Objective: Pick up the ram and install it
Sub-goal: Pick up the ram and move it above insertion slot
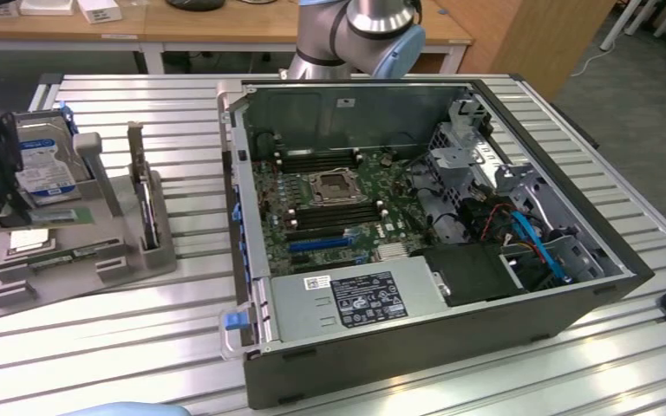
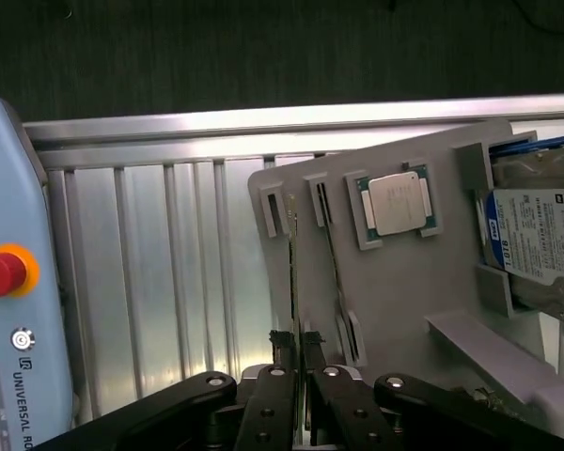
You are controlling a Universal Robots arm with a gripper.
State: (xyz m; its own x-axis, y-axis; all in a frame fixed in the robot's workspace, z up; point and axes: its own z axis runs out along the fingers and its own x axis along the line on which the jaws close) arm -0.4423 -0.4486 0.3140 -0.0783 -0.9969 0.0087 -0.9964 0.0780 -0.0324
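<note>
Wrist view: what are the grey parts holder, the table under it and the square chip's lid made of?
Parts holder: probably plastic, moulded or printed; matte grey, no glare, chunky slots. Table: likely bare aluminium; ribbed slats with bright streaked reflections. Chip lid: looks like metal, dull silver sheen, framed by a green board; which metal is unclear.

tool [image 2: 296, 340] clamped on ram [image 2: 294, 272], CPU [image 2: 399, 202] on tray [image 2: 404, 301]

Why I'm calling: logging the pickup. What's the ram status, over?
Gripper: jaws shut on ram, at gray holder. CPU, hard drive in holder, apart from jaws. Computer case open.
</note>
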